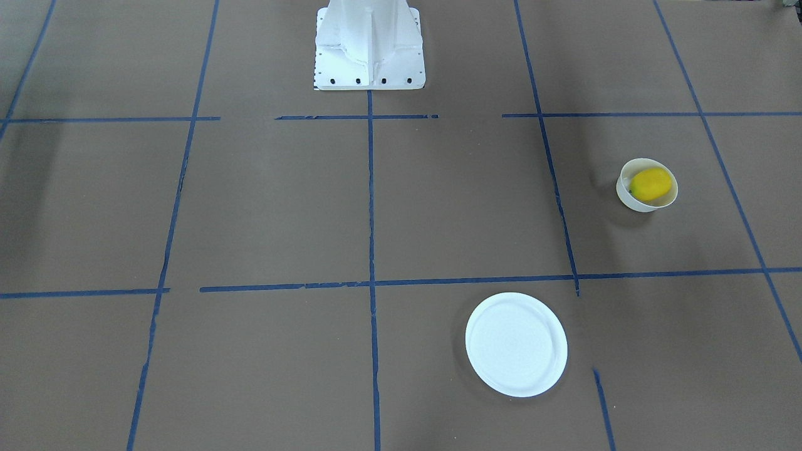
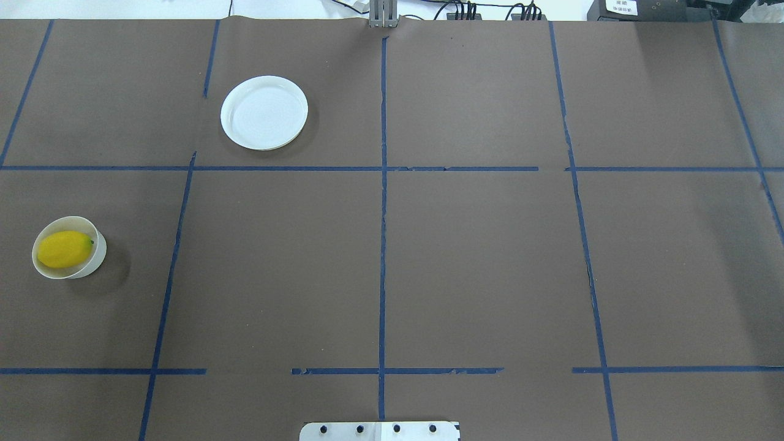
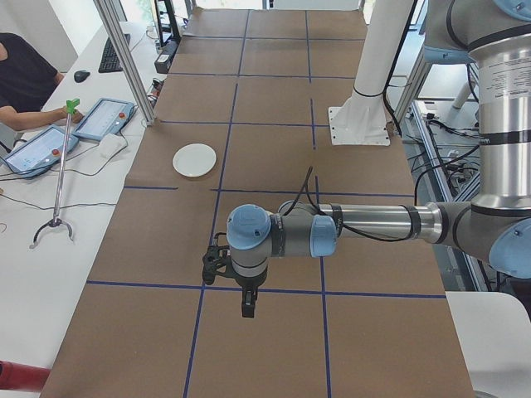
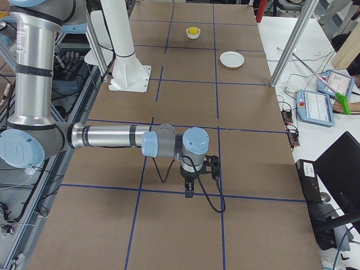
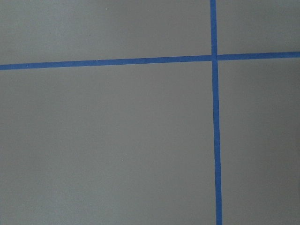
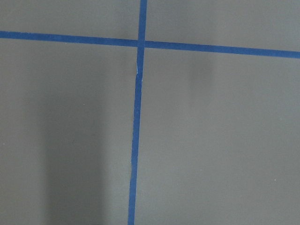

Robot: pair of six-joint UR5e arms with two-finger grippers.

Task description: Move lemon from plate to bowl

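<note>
Lemon [image 2: 64,248] is pictured lying inside the bowl [image 2: 101,252], its dark green tip turned toward the bowl's wall. The bowl is set on the brown-papered table [image 2: 490,257], on the robot's left side. The plate [image 2: 264,113] is seen well apart from the bowl, farther from the robot's base [image 2: 380,430] and nearer the table's middle line. The left gripper [image 3: 214,267] and the right gripper [image 4: 212,166] are caught only in the side views, each held out above the paper. Whether either pincer is released or clenched cannot be told. Crossing blue tape lines [image 5: 213,58] are shown by both wrist cameras.
</note>
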